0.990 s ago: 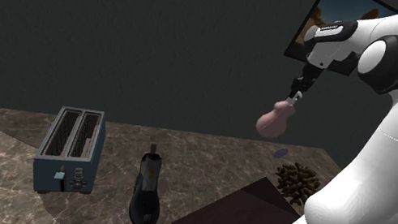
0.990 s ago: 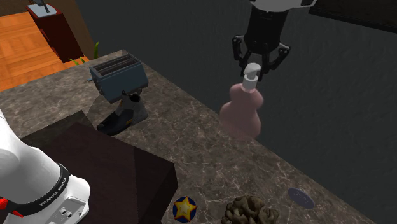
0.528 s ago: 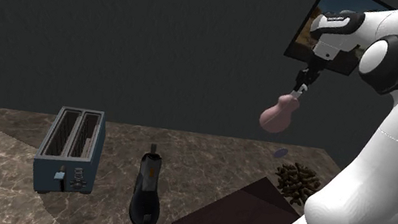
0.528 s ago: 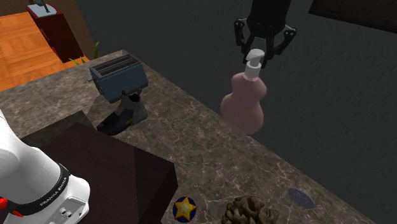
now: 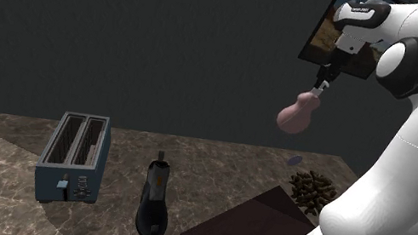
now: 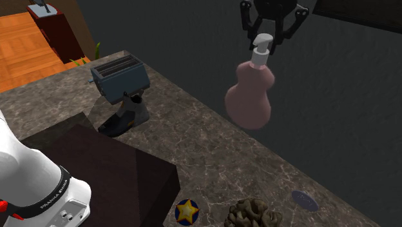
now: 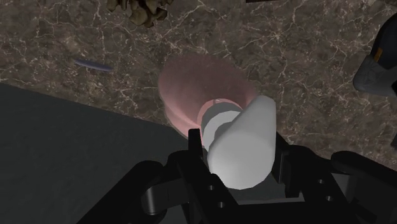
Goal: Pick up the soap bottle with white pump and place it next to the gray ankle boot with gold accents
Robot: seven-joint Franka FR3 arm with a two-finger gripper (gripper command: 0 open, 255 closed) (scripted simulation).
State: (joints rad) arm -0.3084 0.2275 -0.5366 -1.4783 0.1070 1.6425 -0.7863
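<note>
While clamped by its white pump [image 6: 261, 50] in the black gripper [image 6: 267, 41], the pink soap bottle [image 6: 251, 90] hangs high above the veined stone counter [image 6: 212, 155].
In the shoulder view it sits at the upper right of the frame, well apart from the dark ankle boot [image 5: 154, 203] at lower centre, which stands just beside the blue-grey toaster [image 5: 72, 155].

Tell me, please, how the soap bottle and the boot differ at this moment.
The soap bottle is pink and bulbous with a white pump; the boot is dark and slim. The bottle hangs in the air, clasped at its pump by the gripper; the boot stands on the marbled counter beside the toaster.
</note>
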